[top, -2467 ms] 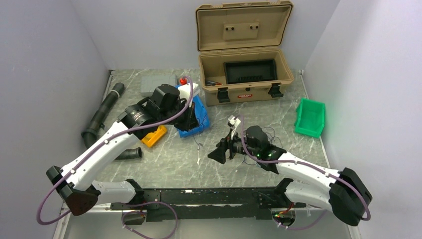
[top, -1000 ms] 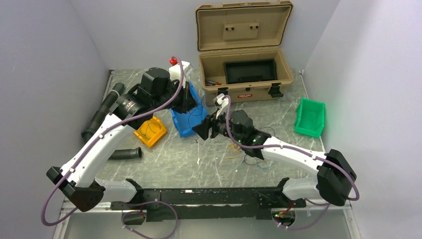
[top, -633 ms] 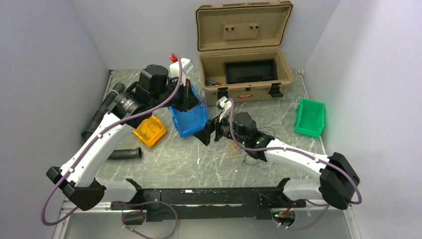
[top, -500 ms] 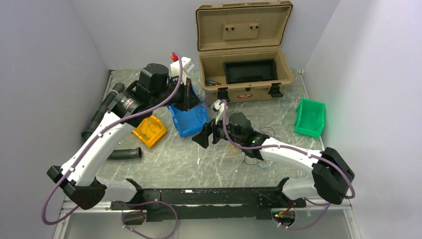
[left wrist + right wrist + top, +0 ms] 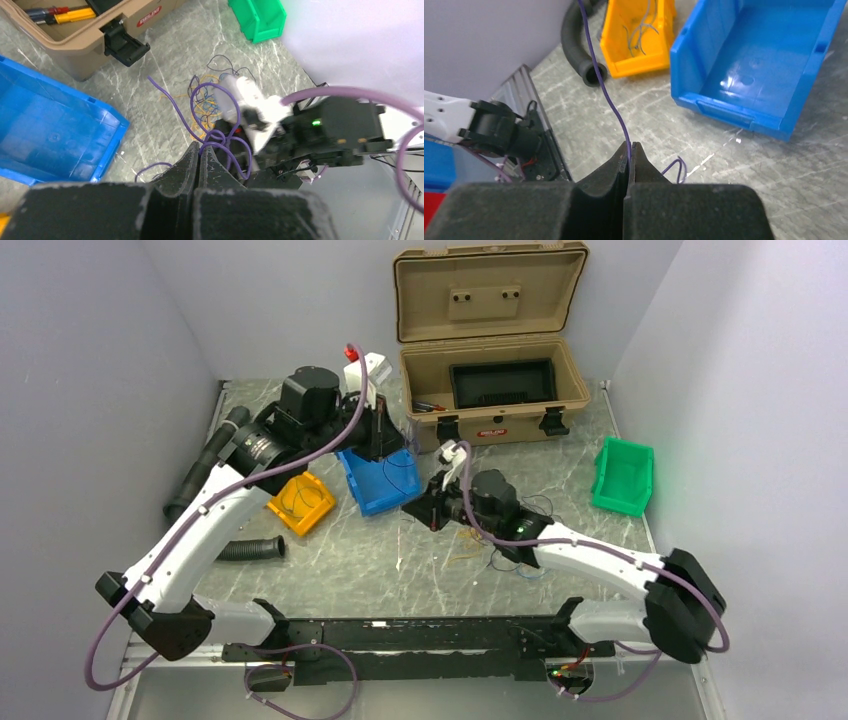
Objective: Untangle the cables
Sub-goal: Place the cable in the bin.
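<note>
A thin purple cable (image 5: 235, 112) is stretched between both grippers. My left gripper (image 5: 199, 148) is shut on a looped part of it, raised above the blue bin (image 5: 352, 475). My right gripper (image 5: 629, 146) is shut on the same purple cable (image 5: 596, 65), well above the table right of the bin. In the top view the left gripper (image 5: 384, 445) stands up-left of the right gripper (image 5: 424, 512). A loose tangle of blue, yellow and orange cables (image 5: 207, 100) lies on the table under the right arm (image 5: 495, 552).
An open tan case (image 5: 490, 390) stands at the back. A green bin (image 5: 622, 477) sits at the right. An orange bin (image 5: 634, 67) holding several thin wires and a black corrugated hose (image 5: 205, 465) lie at the left.
My right gripper opened wide, then shut on the purple cable, rising slightly. The left gripper stayed shut and rose higher above the blue bin.
</note>
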Robot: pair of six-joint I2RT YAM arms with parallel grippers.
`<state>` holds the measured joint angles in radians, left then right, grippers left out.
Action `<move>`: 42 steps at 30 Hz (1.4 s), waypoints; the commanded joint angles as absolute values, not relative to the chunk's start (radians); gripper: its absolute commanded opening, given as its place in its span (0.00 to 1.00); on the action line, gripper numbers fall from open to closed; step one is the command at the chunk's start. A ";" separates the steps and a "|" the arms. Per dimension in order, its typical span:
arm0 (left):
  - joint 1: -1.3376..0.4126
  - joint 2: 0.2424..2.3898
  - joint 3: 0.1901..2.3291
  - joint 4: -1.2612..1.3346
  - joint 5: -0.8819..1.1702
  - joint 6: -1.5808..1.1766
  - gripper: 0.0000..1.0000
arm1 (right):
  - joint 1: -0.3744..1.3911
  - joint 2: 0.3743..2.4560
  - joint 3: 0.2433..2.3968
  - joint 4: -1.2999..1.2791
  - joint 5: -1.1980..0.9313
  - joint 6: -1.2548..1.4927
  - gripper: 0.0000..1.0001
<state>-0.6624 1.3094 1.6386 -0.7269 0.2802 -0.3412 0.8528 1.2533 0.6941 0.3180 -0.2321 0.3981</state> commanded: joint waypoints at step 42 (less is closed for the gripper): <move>-0.809 1.591 0.799 0.049 0.323 -0.590 0.00 | 0.770 1.283 0.273 0.551 -0.251 0.847 0.10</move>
